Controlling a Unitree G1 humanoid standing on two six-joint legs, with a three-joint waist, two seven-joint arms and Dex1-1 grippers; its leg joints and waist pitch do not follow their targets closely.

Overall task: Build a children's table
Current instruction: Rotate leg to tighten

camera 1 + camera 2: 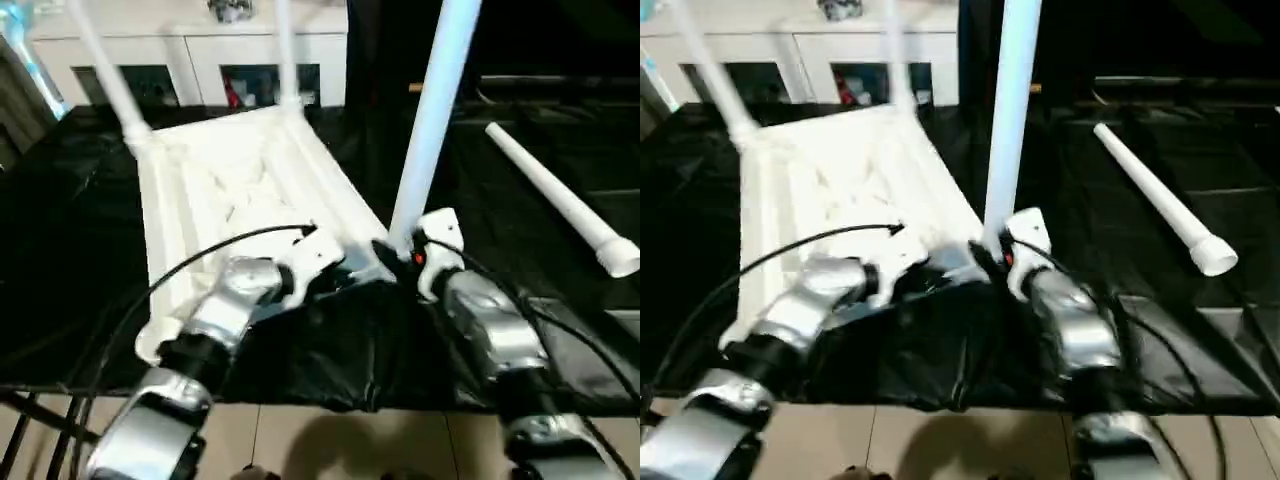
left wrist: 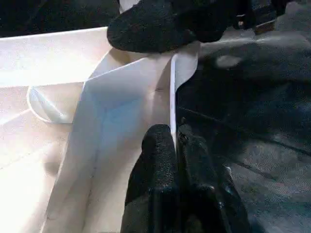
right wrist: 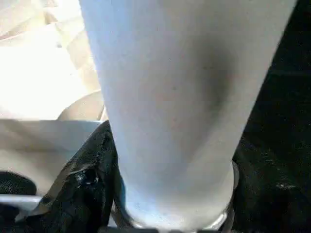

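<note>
tabletop: white, upside down on the black table, ribbed underside up, near edge at the table's front.
far legs: 2 upright in the far corner sockets, leg A on the left, leg B on the right.
near leg: upright (slight tilt), foot at the near right corner socket, just in front of the right wrist.
loose leg: lying flat on the table, well right of the tabletop, flared end nearest the robot.
left gripper: pinched narrow on the tabletop's thin near rim; one finger each side of the rim in the left wrist view.
right gripper: fingers around the base of the near leg, spread to about the tube's width; one black finger lies against the tube in the right wrist view. Grip looks closed on the leg.
cabinet: white, glass doors, behind the table.
floor: beige tile, below the table's front edge.
</note>
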